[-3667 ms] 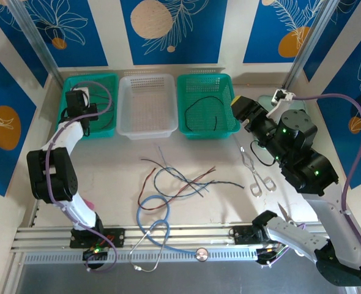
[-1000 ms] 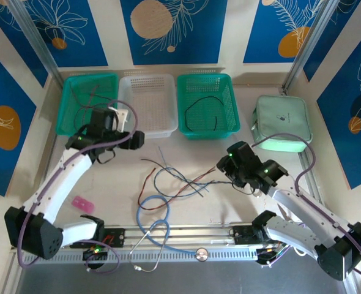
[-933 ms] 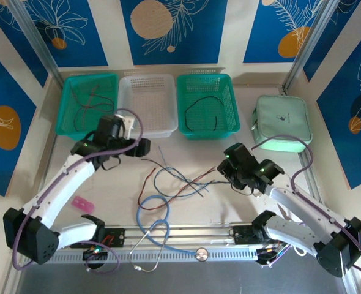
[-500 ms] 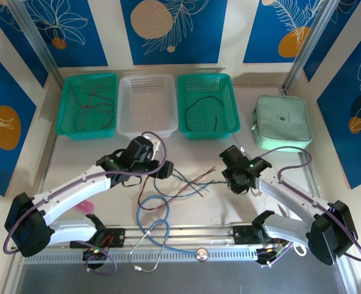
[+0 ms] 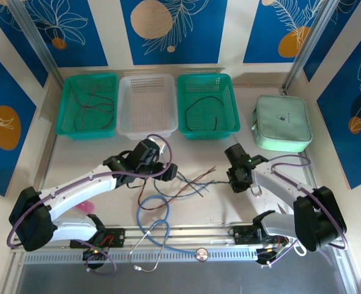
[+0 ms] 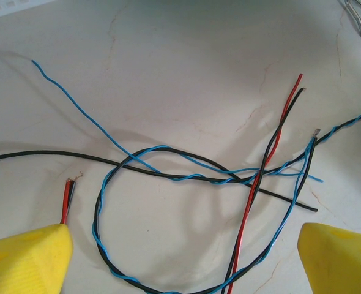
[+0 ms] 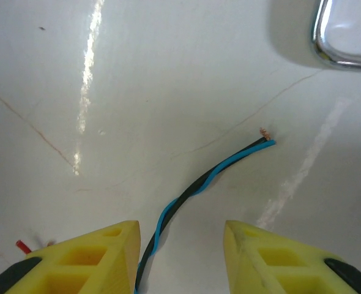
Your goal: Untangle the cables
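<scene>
The cables point(image 5: 189, 184) lie tangled on the white table: a twisted blue-and-black pair looped in a circle point(image 6: 101, 208), a red wire point(image 6: 254, 190), a black wire point(image 6: 46, 154) and a thin blue wire point(image 6: 76, 107). My left gripper point(image 5: 167, 172) hovers over the pile's left side, open wide point(image 6: 183, 266), its yellow fingertips point(image 6: 24, 260) straddling the loop without touching it. My right gripper point(image 5: 232, 182) is low at the pile's right end. It is open point(image 7: 180, 257), and the loose end of the twisted pair point(image 7: 199, 184) runs between its fingers, untouched.
Two green baskets point(image 5: 87, 104) point(image 5: 208, 82) holding wires flank a white basket point(image 5: 147, 104) at the back. A green pouch point(image 5: 281, 122) lies back right. A light-blue stethoscope tube point(image 5: 153, 211) curls near the front edge. A metal handle ring point(image 7: 346, 37) lies just beyond the right gripper.
My left arm has swung from the left basket across to the cable pile. My right gripper has come down onto the end of the twisted pair, its jaws narrowing.
</scene>
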Robot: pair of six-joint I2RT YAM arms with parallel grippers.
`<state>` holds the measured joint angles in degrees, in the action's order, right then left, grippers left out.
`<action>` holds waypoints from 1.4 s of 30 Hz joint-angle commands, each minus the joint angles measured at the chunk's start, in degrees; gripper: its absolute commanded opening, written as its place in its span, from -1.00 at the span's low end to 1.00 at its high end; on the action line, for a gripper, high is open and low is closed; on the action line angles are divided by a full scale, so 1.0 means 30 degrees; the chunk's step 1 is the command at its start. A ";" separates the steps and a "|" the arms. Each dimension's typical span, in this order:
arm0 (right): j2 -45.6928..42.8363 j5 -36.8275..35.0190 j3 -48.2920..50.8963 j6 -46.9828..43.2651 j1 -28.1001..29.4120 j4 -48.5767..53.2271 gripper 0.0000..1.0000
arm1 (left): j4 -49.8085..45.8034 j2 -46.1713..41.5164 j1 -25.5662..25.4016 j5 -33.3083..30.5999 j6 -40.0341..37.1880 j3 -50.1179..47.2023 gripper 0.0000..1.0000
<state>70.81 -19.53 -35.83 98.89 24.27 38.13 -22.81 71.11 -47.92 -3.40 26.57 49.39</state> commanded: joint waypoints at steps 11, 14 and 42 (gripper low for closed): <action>0.3616 0.1631 -0.0620 0.0913 -0.0627 -0.0510 -0.51 | -0.0895 -0.0332 -0.0363 -0.0588 0.0153 0.0134 0.93; 0.4428 0.2163 -0.0710 0.1323 -0.0591 -0.0889 -0.73 | -0.1047 -0.0383 -0.0374 -0.0676 0.0084 0.0146 0.94; -0.7334 -0.5373 -0.5227 -1.1130 0.1298 -0.6757 -1.00 | -0.0659 -0.0706 -0.0462 -0.1006 0.0386 0.0135 0.96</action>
<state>51.00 -33.41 -51.40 76.42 27.77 27.42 -25.69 69.28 -48.66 -5.15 26.76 49.39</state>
